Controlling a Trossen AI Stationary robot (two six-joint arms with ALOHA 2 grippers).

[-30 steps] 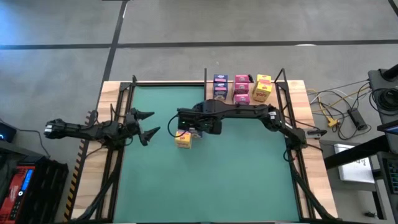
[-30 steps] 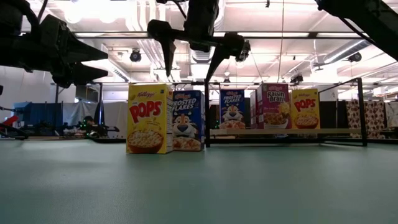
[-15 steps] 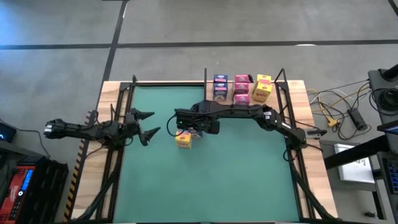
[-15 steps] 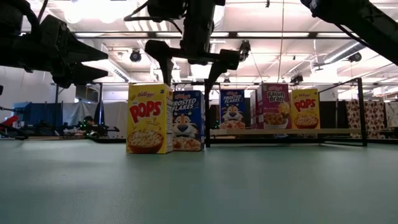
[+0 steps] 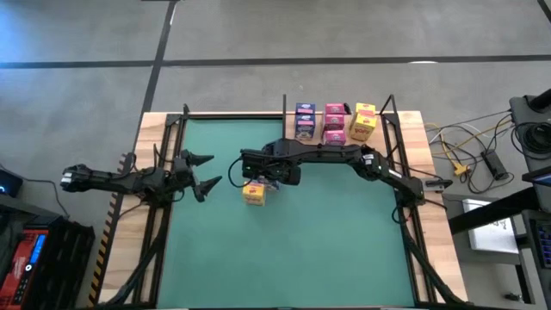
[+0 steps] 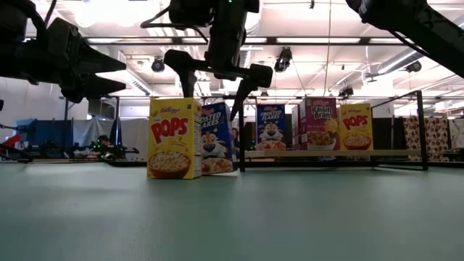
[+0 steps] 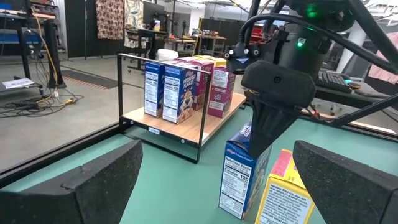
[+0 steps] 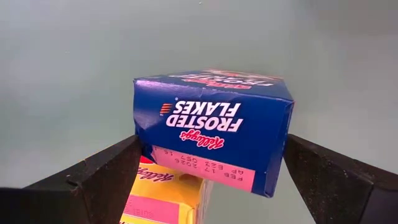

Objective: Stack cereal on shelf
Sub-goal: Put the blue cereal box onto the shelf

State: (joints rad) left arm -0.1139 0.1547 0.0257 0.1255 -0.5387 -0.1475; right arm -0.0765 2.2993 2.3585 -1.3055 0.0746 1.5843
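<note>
Since a second ago, the right gripper point(image 6: 211, 85) has slid slightly toward the left of the frame and now straddles the top of the blue Frosted Flakes cardboard cereal box point(image 6: 216, 139), which has turned and tilted a little where it stands. In the right wrist view the two dark fingers point(image 8: 102, 180) sit spread wide on either side of the blue box's top; whether they press on it cannot be told. This blue box stands on the green mat of the desk point(image 5: 327, 250), near the middle of the overhead frame, just behind and touching or almost touching a yellow Pops cardboard cereal box point(image 6: 174, 138), which also stands upright. Toward the upper right of the overhead frame, the small light-wood shelf with thin black metal posts point(image 5: 389, 131) carries the other boxes in a row: blue boxes point(image 5: 305, 121), pink Raisin Bran boxes point(image 5: 334, 123) and a yellow box point(image 5: 363, 121), all well apart from the two on the mat. At the left edge of the overhead frame the left gripper point(image 5: 207, 172) hangs above the mat with its fingers wide apart, holding nothing.
</note>
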